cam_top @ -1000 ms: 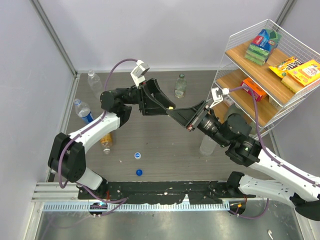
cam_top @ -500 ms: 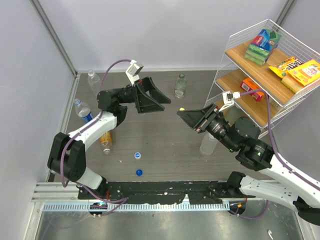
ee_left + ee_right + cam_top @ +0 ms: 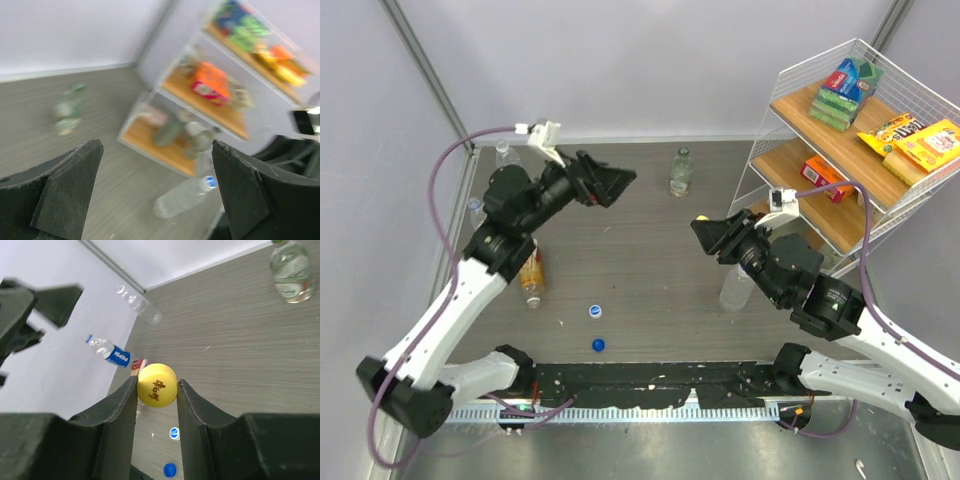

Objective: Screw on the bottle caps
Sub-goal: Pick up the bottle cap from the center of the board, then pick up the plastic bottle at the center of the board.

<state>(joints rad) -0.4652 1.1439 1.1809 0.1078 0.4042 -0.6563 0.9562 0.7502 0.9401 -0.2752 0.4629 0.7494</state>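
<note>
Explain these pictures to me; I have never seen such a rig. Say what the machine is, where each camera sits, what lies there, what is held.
Two robot arms are bolted at the near edge of a table, each ending in a two-finger pincer. The wide picture looks down from above and behind them; the other two come from cameras on the wrists. The left pincer is open and empty. The right pincer grips a yellow cap. On the table lie a blue cap, a white cap and an amber bottle; a clear bottle stands upright. A wire shelf holds snacks.
</note>
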